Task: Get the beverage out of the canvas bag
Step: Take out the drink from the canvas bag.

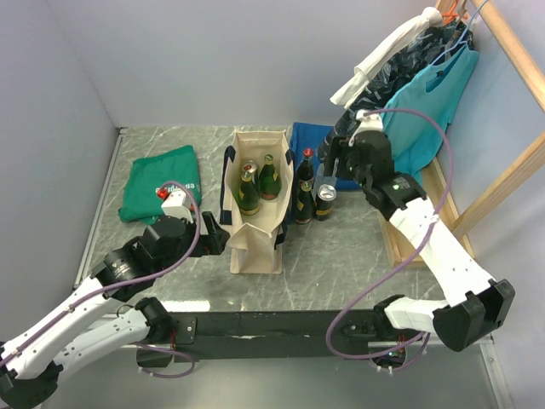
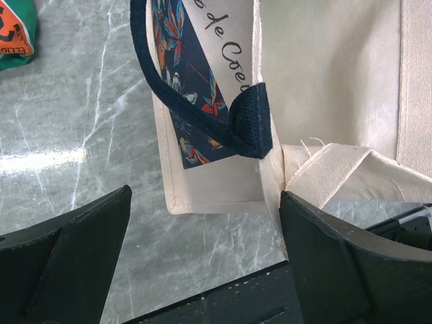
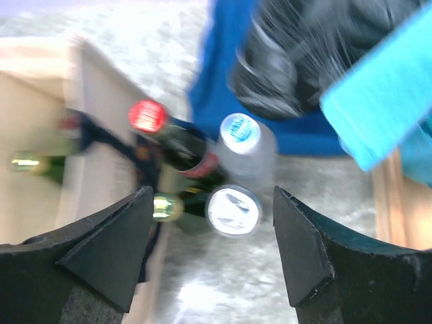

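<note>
The cream canvas bag with navy handles stands upright mid-table, with two dark green bottles showing inside. My left gripper is open at the bag's near-left side; in the left wrist view its right finger touches the bag's corner below a navy handle. My right gripper is open and empty, hovering over drinks standing right of the bag: a can, a red-capped bottle, a gold-capped bottle and a blue-capped clear bottle.
A folded green T-shirt lies at the left. A folded blue cloth lies behind the standing bottles. A wooden rack with hanging clothes runs along the right side. Grey walls close the back and left.
</note>
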You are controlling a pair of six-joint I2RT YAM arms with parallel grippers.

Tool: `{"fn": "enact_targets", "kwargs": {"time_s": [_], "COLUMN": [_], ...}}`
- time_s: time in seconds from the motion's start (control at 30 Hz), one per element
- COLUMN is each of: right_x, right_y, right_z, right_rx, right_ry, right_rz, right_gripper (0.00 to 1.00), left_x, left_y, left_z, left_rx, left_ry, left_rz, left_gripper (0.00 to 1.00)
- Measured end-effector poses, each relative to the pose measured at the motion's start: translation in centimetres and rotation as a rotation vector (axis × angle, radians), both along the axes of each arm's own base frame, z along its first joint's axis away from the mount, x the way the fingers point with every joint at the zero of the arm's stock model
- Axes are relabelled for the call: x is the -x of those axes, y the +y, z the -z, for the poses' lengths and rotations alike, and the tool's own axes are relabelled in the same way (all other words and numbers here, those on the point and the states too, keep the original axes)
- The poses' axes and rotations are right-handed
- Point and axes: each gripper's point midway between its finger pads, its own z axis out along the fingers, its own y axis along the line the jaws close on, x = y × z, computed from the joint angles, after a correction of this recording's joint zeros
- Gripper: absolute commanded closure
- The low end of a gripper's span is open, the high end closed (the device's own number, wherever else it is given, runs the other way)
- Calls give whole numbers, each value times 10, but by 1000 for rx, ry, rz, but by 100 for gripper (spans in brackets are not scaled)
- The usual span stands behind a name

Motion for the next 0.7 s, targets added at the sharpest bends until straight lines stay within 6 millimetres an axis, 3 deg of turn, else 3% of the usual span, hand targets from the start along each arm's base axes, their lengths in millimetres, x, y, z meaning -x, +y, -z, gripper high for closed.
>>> {"fn": "enact_targets", "kwargs": {"time_s": [0.17, 0.33, 0.47, 0.7], "right_x": [3, 15, 19, 16], "right_y": [27, 89, 129, 161], "right_z": [-55, -80, -74, -32], "right_rx": [-53, -23, 24, 107], "right_ry": [-53, -52, -18, 105], "right_rz": [-97, -264, -359, -450], "right_gripper": [23, 24, 24, 26], "left_x": [0, 1, 3, 5], "left_y": [0, 1, 2, 2], "left_z": [-1, -3, -7, -9], "left_rx": [2, 11, 23, 31], "left_ry": [-2, -10, -21, -29], "left_rz": [0, 0, 2, 8], "left_gripper": [4, 4, 4, 4]}}
